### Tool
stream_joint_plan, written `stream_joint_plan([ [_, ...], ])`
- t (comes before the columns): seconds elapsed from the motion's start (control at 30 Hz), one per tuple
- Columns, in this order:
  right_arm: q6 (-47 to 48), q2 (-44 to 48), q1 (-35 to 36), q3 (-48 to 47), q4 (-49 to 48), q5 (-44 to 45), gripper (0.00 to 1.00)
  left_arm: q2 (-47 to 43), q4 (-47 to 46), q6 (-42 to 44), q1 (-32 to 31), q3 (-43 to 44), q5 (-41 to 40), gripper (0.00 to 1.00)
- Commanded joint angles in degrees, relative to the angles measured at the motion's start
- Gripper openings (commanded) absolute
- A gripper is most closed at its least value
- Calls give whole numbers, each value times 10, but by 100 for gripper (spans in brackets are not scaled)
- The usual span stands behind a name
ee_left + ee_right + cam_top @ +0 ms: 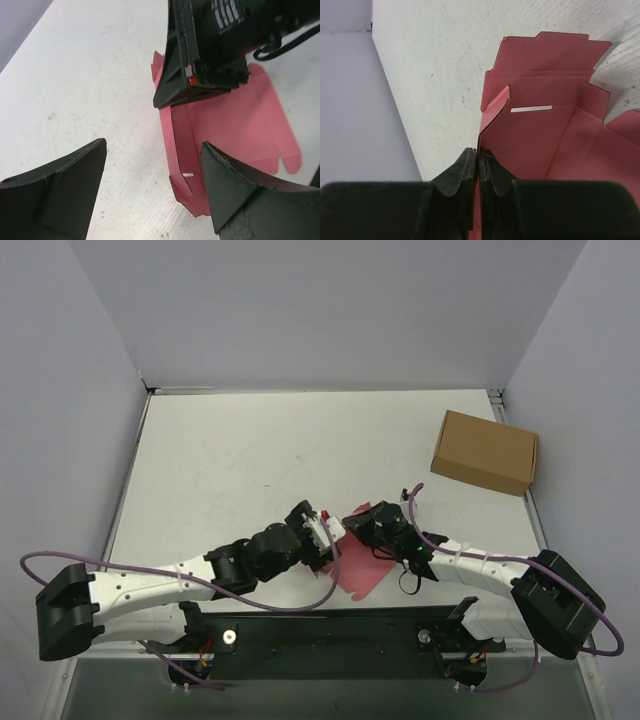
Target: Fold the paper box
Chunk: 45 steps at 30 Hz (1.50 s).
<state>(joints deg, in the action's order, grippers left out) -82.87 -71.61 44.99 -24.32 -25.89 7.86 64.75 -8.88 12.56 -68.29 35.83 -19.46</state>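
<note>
The right fingers (462, 175) pinch a raised edge of the pink paper box (535, 140) on the desk (435, 60); the left fingers (65, 185) gape wide beside it

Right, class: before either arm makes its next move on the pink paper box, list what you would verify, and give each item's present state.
1. Right hand shut on an edge of the paper box: ok.
2. Left hand open and holding nothing: ok.
3. Pinched flap lifted off the table: ok.
4. Slot in the card visible and unblocked: ok.
5. Brown box well apart from the work: ok.
6. Grip firm enough to survive a fold: cannot tell.
</note>
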Motion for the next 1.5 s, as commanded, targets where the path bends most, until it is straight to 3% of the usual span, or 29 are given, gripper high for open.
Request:
stream_joint_plan([
  [0.0, 27, 17, -24, 37, -83, -34, 0, -84, 36, -81, 29, 0, 60, 86],
  [0.13, 30, 18, -48, 55, -112, -67, 0, -102, 52, -97, 40, -32, 44, 86],
  [0.77, 32, 18, -63, 57, -115, -98, 0, 53, 55, -19, 36, 17, 21, 78],
  [1.47, 24, -17, -61, 62, -163, -115, 0, 128, -81, 64, 19, 0, -26, 67],
])
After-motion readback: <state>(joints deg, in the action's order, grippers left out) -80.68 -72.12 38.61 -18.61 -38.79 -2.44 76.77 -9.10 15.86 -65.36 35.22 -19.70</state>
